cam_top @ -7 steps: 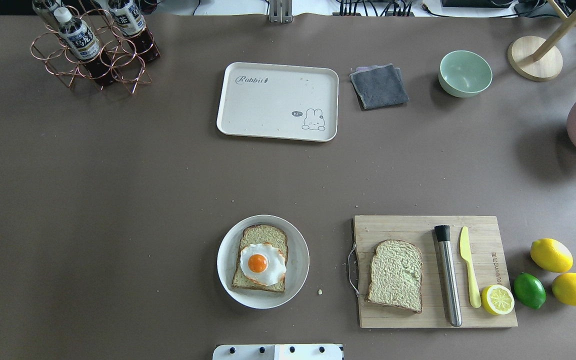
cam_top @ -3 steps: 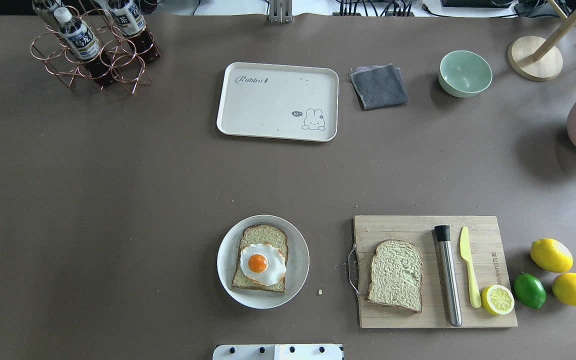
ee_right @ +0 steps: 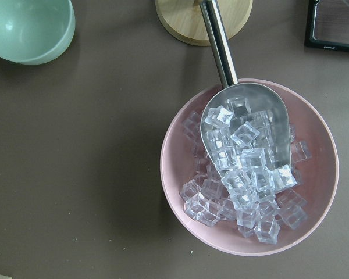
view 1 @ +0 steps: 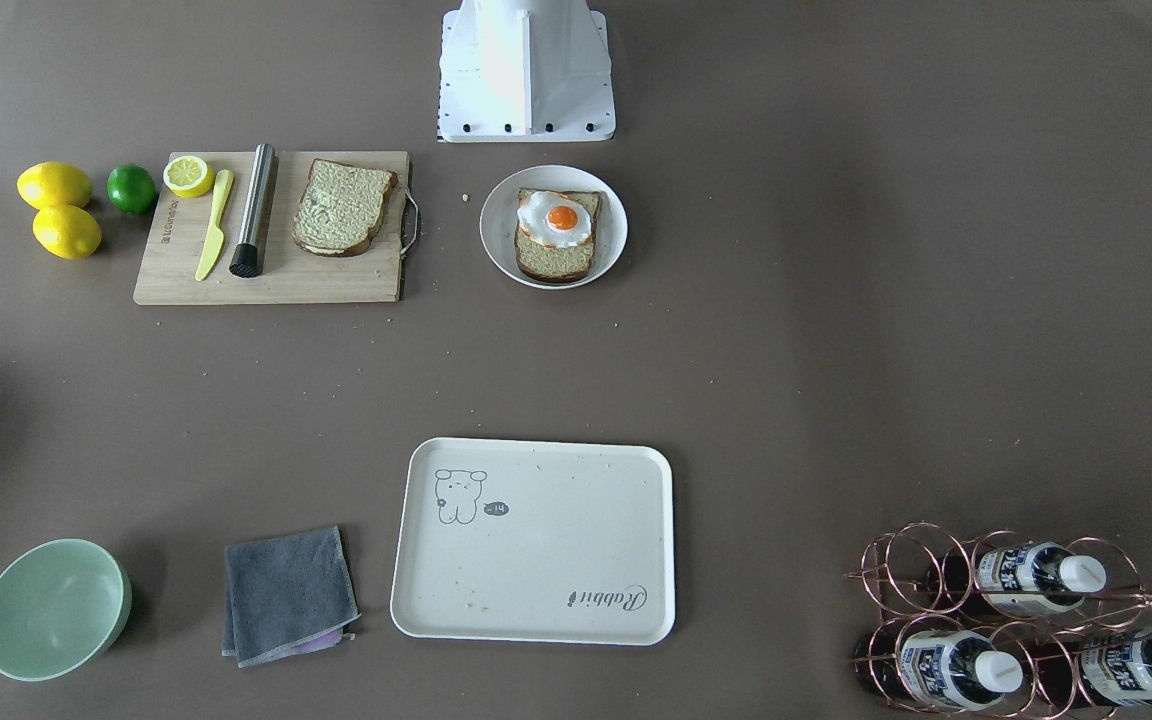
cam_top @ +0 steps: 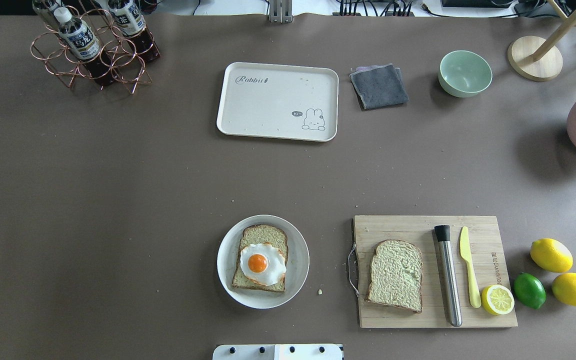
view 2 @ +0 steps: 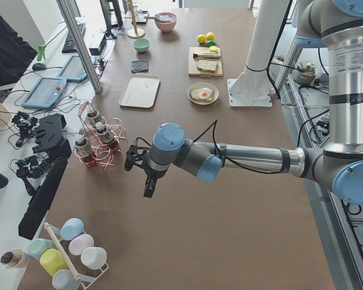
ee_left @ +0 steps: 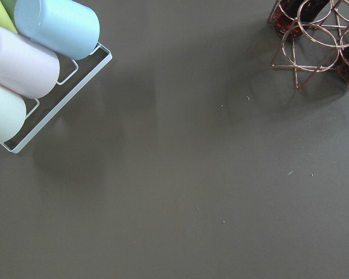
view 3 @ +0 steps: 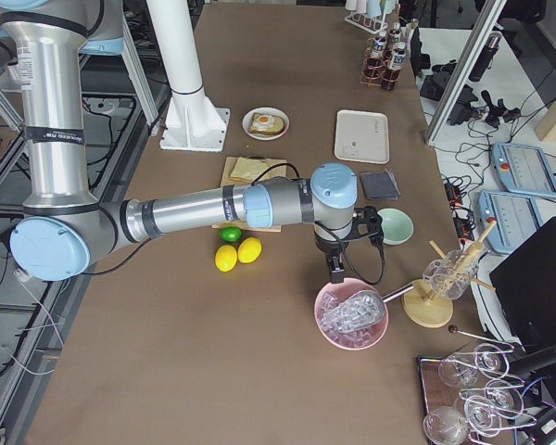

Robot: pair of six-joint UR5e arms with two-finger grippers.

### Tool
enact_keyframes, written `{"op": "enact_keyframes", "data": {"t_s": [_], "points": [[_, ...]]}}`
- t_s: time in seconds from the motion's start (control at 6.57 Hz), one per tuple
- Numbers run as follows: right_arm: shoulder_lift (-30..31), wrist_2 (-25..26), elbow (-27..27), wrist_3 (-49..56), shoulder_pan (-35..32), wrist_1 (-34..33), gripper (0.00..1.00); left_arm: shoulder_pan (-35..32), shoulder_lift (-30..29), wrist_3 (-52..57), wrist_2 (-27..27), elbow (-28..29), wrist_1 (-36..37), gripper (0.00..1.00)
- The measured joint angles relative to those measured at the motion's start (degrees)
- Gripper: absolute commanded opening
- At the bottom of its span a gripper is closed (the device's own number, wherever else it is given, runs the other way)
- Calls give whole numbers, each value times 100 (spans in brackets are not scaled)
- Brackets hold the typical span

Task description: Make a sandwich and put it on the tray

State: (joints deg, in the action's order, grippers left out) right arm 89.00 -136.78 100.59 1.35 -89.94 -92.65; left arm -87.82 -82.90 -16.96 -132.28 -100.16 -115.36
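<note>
One toast slice [cam_top: 264, 234] with a fried egg [cam_top: 263, 264] on top lies on the round white plate [cam_top: 300, 260]. A second bare slice [cam_top: 396, 275] lies on the wooden cutting board [cam_top: 408, 225]. The cream tray [cam_top: 268, 105] sits empty at the far middle of the table. My left gripper [view 2: 149, 184] hangs over bare table beside the bottle rack, far from the food. My right gripper [view 3: 334, 269] hangs above the pink ice bowl. Both show only in the side views, and both are open.
A steel muddler [cam_top: 448, 275], a yellow knife [cam_top: 468, 265] and a lemon half [cam_top: 498, 300] share the board. Two lemons [cam_top: 551, 255] and a lime [cam_top: 529, 290] lie to its right. A grey cloth [cam_top: 379, 86], green bowl [cam_top: 465, 73] and copper bottle rack [cam_top: 93, 50] stand at the back.
</note>
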Motion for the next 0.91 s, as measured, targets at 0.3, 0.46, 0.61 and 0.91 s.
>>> {"op": "enact_keyframes", "data": {"t_s": [0.3,0.46,0.61,0.91], "points": [[63,-21,17,-3,-24,1,100,-9,81,-9,1,-2,-73,97],[67,-23,25,-1,-35,1,100,-12,99,-9,-1,-18,-83,97],[67,-26,26,1,-38,1,100,-14,122,-9,-3,-57,-89,97],[109,-28,12,0,-41,-2,100,-16,226,-15,-67,-220,-92,97]]}}
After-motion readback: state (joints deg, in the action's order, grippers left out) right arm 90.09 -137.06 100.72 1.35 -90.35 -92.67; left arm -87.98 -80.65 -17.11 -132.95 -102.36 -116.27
